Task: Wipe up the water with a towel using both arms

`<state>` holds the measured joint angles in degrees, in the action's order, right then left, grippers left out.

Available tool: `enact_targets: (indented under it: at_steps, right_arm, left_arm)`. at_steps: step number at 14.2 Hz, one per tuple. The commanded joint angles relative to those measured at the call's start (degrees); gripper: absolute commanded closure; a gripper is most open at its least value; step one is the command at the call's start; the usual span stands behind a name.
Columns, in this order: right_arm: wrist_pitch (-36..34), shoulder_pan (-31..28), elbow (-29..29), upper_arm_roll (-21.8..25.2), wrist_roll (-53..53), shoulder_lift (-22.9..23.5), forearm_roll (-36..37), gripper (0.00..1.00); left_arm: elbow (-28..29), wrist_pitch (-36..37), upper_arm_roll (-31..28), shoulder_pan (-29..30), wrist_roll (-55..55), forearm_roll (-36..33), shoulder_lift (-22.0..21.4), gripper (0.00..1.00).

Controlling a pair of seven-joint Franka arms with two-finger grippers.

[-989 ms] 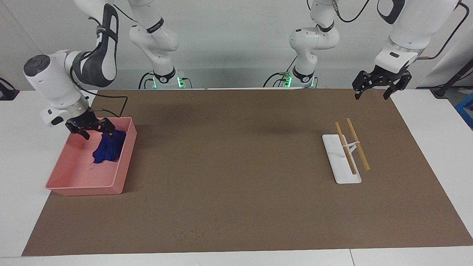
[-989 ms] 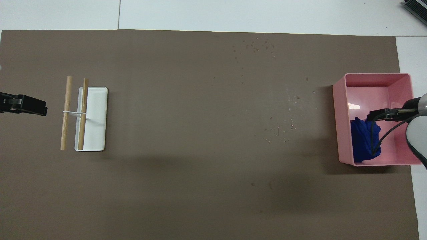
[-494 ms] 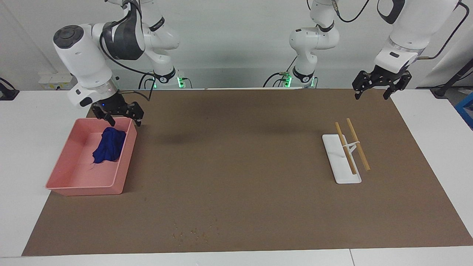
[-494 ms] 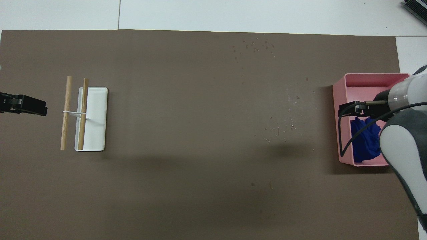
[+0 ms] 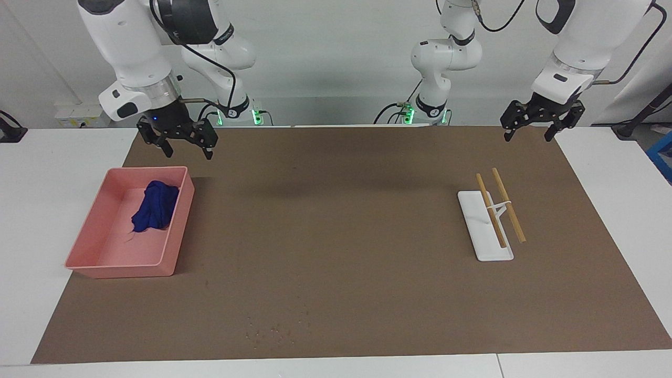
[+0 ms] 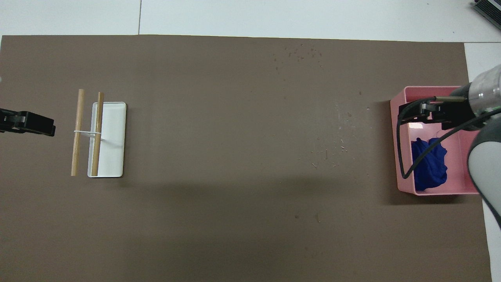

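Observation:
The blue towel [image 5: 155, 210] [image 6: 428, 168] lies bunched in the pink tray [image 5: 121, 270] [image 6: 395, 156], at the end nearer to the robots. Nothing grips it. My right gripper [image 5: 186, 148] [image 6: 415, 113] hangs open and empty in the air over the tray's rim, well clear of the towel. My left gripper [image 5: 527, 134] [image 6: 47, 127] waits open and empty over the middle of the mat's edge at the left arm's end. The water [image 5: 275, 331] [image 6: 301, 53] shows as tiny specks on the brown mat, near its edge farthest from the robots.
A white tray [image 5: 480, 247] [image 6: 113, 156] carries two wooden sticks [image 5: 499, 207] [image 6: 88, 133] tied together, toward the left arm's end. A few more specks [image 6: 328, 152] lie on the brown mat [image 5: 336, 220] beside the pink tray.
My right gripper has let go of the towel and risen out of the pink tray, moving up and toward the left arm. The towel stays in the tray. The left arm has not moved.

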<state>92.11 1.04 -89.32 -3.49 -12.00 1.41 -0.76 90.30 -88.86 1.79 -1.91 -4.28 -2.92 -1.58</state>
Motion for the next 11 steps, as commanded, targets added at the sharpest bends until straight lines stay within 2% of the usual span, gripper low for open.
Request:
enact_targets:
  at_steps: [1,4,6,11]
  right_arm:
    - [-3.6,-0.86,5.47,-0.29,-0.22,2.9,1.29,0.0]
    - [-6.85,-1.21,4.6,0.41,1.44,1.15,1.2,0.0]
    - [-7.73,-2.7,1.36,0.41,3.38,-1.57,1.02,0.0]
    - [-3.52,-2.62,-1.91,0.41,3.21,-2.99,1.02,0.0]
  left_arm:
    - [0.49,0.71,-0.56,-0.55,0.59,0.73,-0.97,0.0]
    - [0.49,0.79,-0.56,-0.91,0.59,0.73,-0.97,0.0]
    - [0.49,0.79,-0.56,-0.91,0.59,0.73,-0.97,0.0]
    - [0.49,0.53,-0.56,-0.91,0.67,0.73,-1.06,0.0]
